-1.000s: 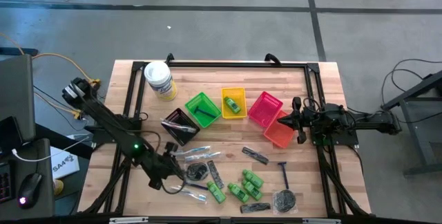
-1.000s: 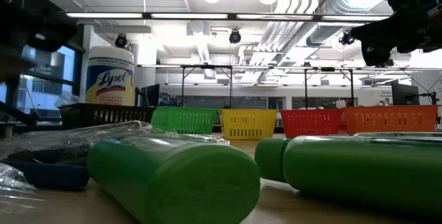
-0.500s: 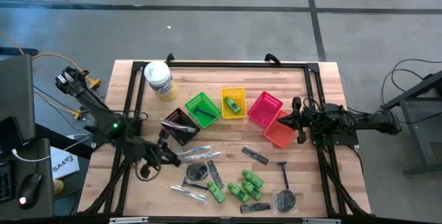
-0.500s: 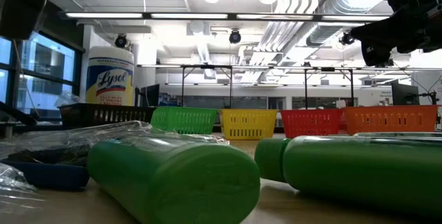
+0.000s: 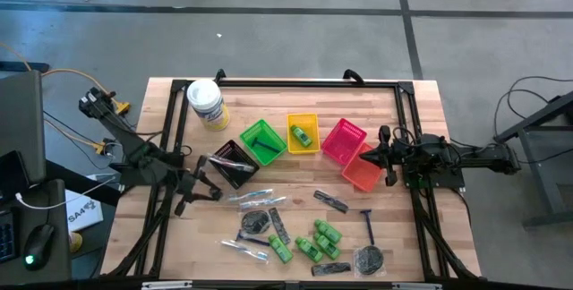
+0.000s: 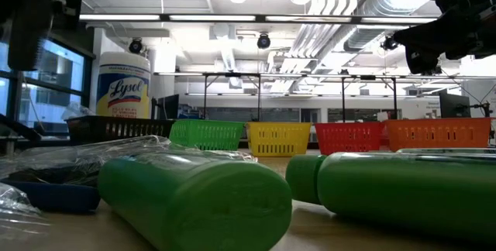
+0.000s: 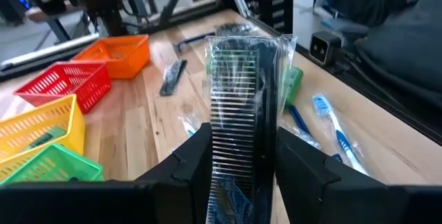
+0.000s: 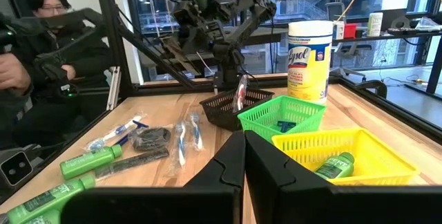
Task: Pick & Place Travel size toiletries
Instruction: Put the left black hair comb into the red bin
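Wooden table under us, toiletries spread across its near half, baskets in a row behind.

Only our left wrist view shows what the left gripper grasps: a wrapped comb, held upright; from above we see that gripper just beside the black basket. Our right gripper, clenched empty, waits by the orange basket.

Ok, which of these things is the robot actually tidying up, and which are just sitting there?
For the job:
wrapped comb, held in the left gripper
green mini bottles
blue-handled razor
round dark packet
toothbrushes

Just sitting there:
white Lysol tub
coloured baskets, not picked up themselves
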`<state>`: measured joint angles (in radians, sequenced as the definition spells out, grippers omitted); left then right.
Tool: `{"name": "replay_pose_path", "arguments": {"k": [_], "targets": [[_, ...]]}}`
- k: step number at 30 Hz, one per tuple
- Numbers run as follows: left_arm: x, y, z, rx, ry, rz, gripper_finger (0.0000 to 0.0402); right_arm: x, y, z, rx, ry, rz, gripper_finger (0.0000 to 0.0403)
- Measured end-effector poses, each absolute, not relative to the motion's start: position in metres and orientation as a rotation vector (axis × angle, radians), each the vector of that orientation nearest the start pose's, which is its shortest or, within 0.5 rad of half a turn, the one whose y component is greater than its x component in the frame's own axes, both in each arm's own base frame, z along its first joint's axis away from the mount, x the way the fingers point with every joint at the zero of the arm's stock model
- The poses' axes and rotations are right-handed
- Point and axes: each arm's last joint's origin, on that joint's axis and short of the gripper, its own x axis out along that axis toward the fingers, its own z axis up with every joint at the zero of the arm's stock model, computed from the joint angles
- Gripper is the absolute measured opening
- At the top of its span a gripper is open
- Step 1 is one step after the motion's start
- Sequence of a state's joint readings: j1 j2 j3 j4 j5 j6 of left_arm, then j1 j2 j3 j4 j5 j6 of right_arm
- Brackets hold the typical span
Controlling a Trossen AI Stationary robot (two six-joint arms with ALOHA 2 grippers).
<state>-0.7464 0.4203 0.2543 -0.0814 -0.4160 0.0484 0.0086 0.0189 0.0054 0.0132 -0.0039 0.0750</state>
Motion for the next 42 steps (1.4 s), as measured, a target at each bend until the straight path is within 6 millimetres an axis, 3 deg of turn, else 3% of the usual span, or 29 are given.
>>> {"name": "replay_pose_path", "arguments": {"k": [15, 29, 37, 42], "targets": [[0.090, -0.067, 0.185, 0.188, 0.193, -0.302, 0.0124, 0.099, 0.001, 0.165, 0.075, 0.001, 0.029, 0.0002], [0.091, -0.066, 0.185, 0.197, 0.185, -0.295, 0.0124, 0.099, 0.002, 0.165, 0.075, 0.001, 0.032, 0.0002], [0.094, -0.066, 0.195, 0.078, 0.104, -0.188, 0.0124, 0.099, 0.002, 0.165, 0.075, 0.001, 0.033, 0.0002], [0.101, -0.070, 0.216, 0.043, 0.025, -0.126, 0.0124, 0.099, 0.002, 0.165, 0.075, 0.000, 0.033, 0.0002]]}}
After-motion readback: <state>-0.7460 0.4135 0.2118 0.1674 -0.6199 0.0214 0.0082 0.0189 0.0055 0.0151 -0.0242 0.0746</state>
